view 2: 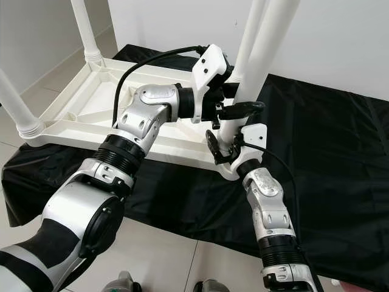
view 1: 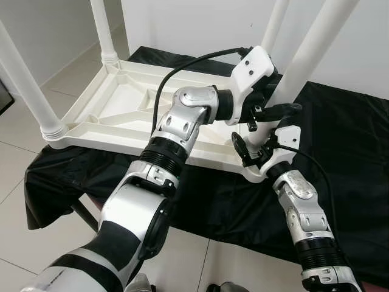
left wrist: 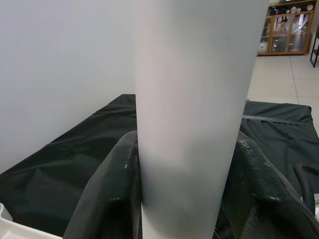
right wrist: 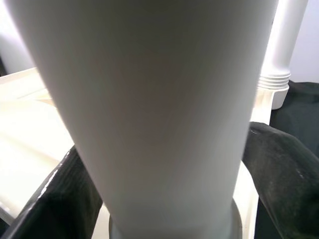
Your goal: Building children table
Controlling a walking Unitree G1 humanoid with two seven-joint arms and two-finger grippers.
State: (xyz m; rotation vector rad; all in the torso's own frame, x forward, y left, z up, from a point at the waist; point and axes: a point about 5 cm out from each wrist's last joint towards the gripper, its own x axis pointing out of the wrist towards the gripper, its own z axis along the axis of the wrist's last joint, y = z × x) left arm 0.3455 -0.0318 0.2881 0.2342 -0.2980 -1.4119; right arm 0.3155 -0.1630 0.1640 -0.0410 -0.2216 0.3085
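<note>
Upturned white tabletop (view 1: 115, 100) lies on black cloth (view 1: 346, 146).

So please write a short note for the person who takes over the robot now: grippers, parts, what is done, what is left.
Left gripper: shut on the near-right table leg, higher up.
Right gripper: open around the same leg, near its base.
Tabletop lies upside down on the black cloth.
Done: all four legs stand at their corners.
Left: the held leg leans; whether it is fully seated cannot be told. Check it, then turn the table over.

No readable text, label, brand, number or sign is showing anywhere on the white plastic parts, the arms or the black cloth.
</note>
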